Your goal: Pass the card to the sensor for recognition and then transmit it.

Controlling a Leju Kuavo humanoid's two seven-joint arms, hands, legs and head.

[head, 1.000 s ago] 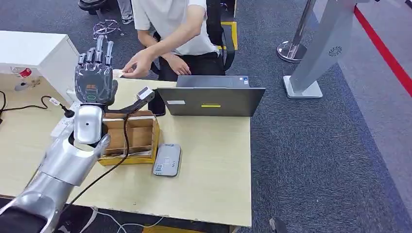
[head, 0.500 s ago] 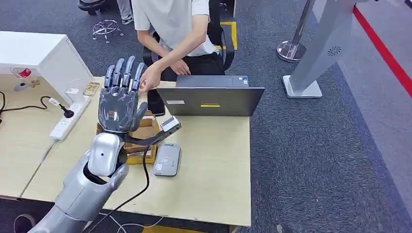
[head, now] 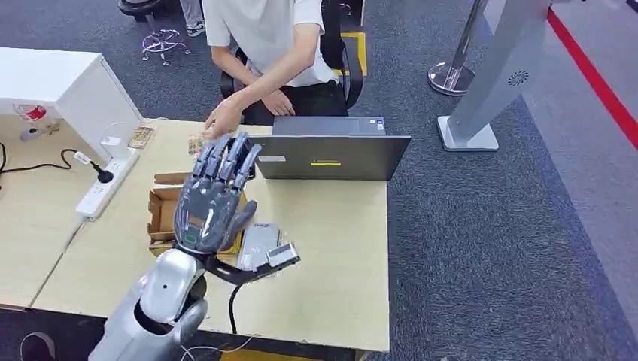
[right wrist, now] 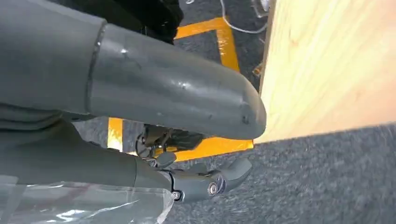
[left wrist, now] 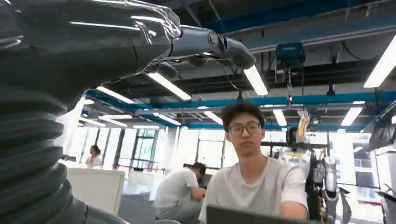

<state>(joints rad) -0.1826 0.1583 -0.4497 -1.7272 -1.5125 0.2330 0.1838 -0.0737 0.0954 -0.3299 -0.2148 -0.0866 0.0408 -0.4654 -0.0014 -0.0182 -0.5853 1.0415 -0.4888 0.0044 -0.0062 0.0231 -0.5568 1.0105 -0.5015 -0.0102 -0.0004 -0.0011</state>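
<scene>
My left hand (head: 214,199) is raised over the table with its fingers stretched out and nothing in it. It hangs above the cardboard box (head: 162,214) and partly hides the grey card reader (head: 256,242) beside it. A small pale card (head: 197,144) lies on the table's far side, just under the person's hand (head: 223,118). In the left wrist view one dark finger (left wrist: 210,42) reaches out, holding nothing. My right hand (right wrist: 187,140) hangs beside the table's edge above the carpet, thumb and fingers apart and empty.
A grey laptop (head: 327,154) stands at the table's far edge in front of the seated person (head: 263,37). A white power strip (head: 105,184) and cable lie at the left, beside a white cabinet (head: 53,83). Bare wooden tabletop (head: 338,248) lies right of the reader.
My left hand has swung from near the person's hand, right and toward the table's front, to above the cardboard box. The person's hand now rests by the card on the table.
</scene>
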